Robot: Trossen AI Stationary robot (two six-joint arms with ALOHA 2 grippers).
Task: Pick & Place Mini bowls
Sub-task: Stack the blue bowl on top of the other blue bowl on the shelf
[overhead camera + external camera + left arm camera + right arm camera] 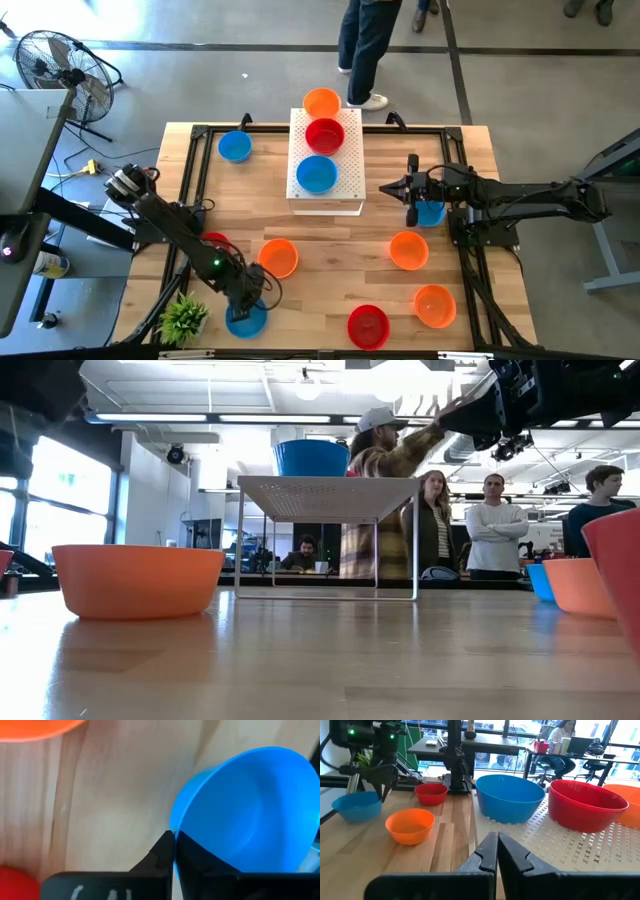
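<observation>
At the lower left of the high view the left gripper (247, 305) is down on a blue bowl (246, 320) near the table's front edge, its fingers pinched together on the bowl's rim; the left wrist view shows the thin blue wall caught between the two dark fingertips (167, 851), a hold that suits so shallow a bowl, since the rim is the only part narrow enough to clamp; the bowl looks tipped toward the camera there, which I take to mean it is gripped on one side only. The right gripper (390, 188) hangs at centre right of the high view, just beside the white perforated platform (345, 175), fingers closed on nothing, apparently waiting clear of the other arm. The platform already carries an orange bowl (321, 102), a red bowl (325, 135) and another blue bowl (316, 174) in a row, so it is likely the drop-off; other bowls lie scattered on the wooden table (330, 255), among them an orange one (279, 257) just beside the working arm. The bowls are plain, glossy, round and shallow, all alike in size, in red, orange or blue.
</observation>
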